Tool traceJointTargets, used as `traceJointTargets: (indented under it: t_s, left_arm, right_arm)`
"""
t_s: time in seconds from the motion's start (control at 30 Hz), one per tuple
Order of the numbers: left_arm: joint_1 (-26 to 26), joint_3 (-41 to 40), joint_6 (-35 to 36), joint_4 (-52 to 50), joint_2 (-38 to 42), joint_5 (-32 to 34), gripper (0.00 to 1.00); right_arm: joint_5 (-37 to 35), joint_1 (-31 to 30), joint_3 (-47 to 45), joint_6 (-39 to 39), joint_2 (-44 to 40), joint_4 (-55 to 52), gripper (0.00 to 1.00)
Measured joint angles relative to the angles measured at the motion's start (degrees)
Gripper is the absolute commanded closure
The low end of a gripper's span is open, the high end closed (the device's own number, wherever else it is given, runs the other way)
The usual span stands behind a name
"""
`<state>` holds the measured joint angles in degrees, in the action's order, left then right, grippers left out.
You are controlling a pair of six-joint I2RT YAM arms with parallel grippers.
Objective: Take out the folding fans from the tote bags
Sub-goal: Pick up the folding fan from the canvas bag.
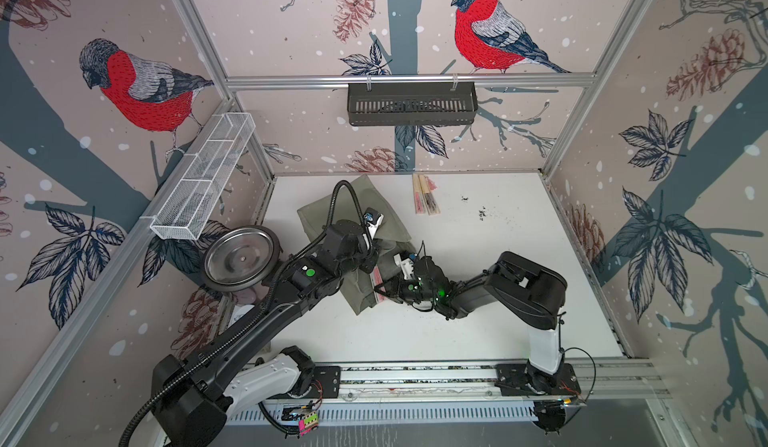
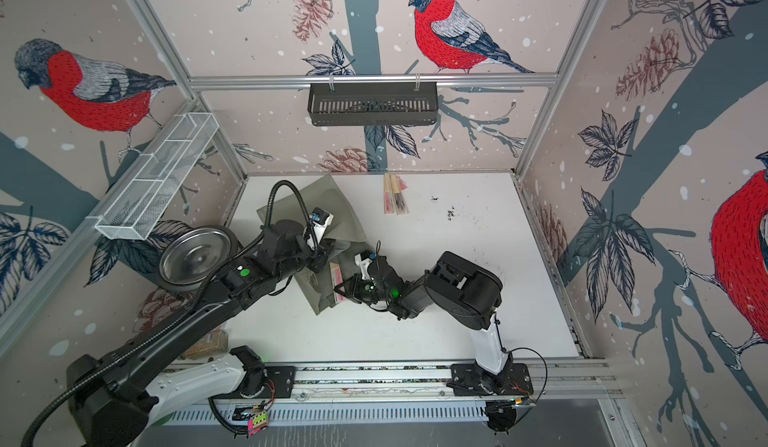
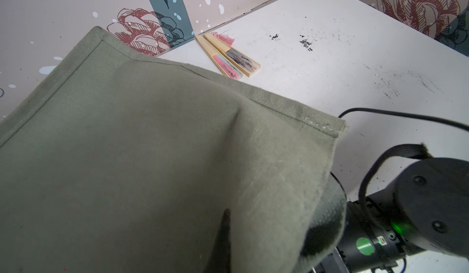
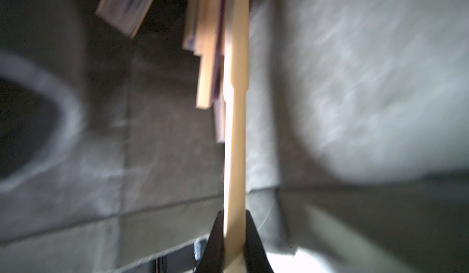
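The olive tote bag (image 1: 316, 217) (image 2: 328, 199) lies crumpled at the table's left-centre, and its fabric fills the left wrist view (image 3: 152, 144). My left gripper (image 1: 369, 264) (image 3: 225, 219) is shut on the bag's cloth and holds it up. My right gripper (image 1: 383, 290) (image 2: 338, 289) (image 4: 234, 221) sits at the bag's mouth, shut on a pale bamboo folding fan (image 4: 234, 132) (image 1: 377, 276). Several more fans (image 4: 205, 56) lie inside the bag. Two fans (image 1: 426, 199) (image 2: 395, 199) (image 3: 228, 56) rest side by side on the table near the back wall.
A black slotted basket (image 1: 411, 104) hangs on the back rail. On the left wall hangs a white wire-mesh tray (image 1: 203, 179), with a steel bowl (image 1: 241, 258) below it. Dark specks (image 1: 482, 214) mark the white table (image 1: 492, 326).
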<state>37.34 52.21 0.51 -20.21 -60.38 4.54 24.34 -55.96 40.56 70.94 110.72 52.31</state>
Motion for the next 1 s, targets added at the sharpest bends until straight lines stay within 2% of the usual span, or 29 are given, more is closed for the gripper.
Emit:
traceJointTargets:
  t_s: [0.43, 0.63, 1.0]
  left_arm:
    - [0.0, 0.0, 0.0, -0.2, 0.9, 0.2, 1.0]
    - [0.0, 0.0, 0.0, -0.2, 0.9, 0.2, 1.0]
    - [0.0, 0.0, 0.0, -0.2, 0.7, 0.1, 1.0]
  right_arm:
    - [-3.5, -3.5, -10.3, -10.3, -16.7, -14.1, 0.9]
    - [-4.0, -2.7, -16.2, -15.0, -25.2, -20.9, 0.9]
    - [-5.9, -2.3, -18.4, -27.8, -45.2, -38.6, 0.91]
